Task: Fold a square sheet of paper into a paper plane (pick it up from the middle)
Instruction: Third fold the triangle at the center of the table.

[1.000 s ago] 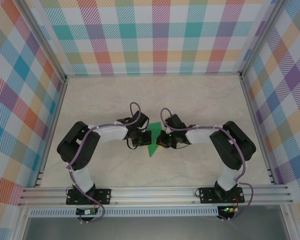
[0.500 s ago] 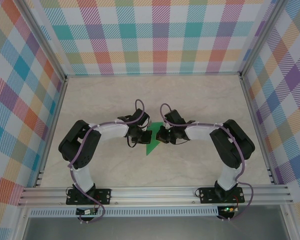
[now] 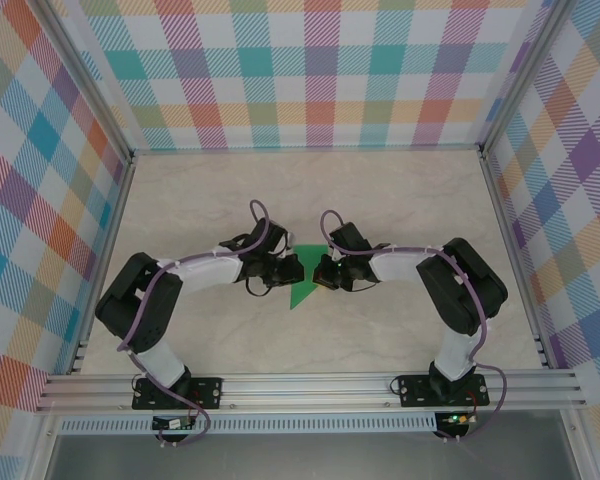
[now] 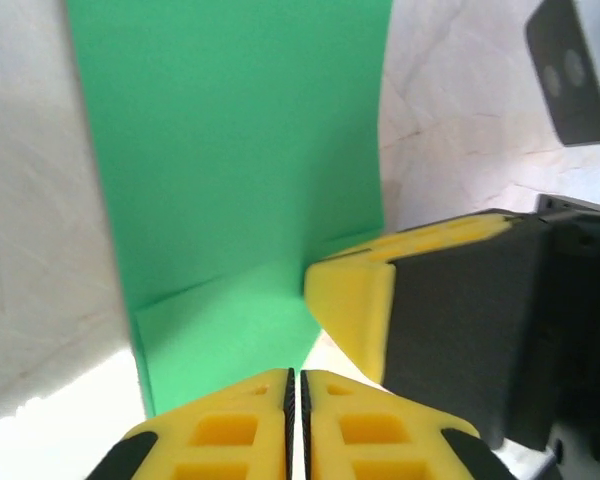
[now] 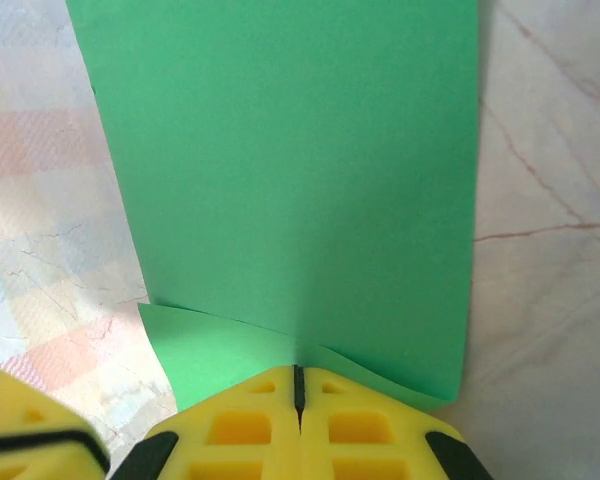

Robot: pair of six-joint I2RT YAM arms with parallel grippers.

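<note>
Right end effector (image 5: 298, 376) clamped on green paper (image 5: 280, 180); left end effector (image 4: 295, 380) closed, raised off the paper

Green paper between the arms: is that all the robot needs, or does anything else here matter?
Part of the job: folded green paper; left gripper, raised off it; right gripper, at its edge.
Just surroundings: marble-look tabletop; checked walls; aluminium frame.

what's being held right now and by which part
The right end effector pinches the green paper at its folded edge. The left end effector is raised off the paper; it holds nothing.
</note>
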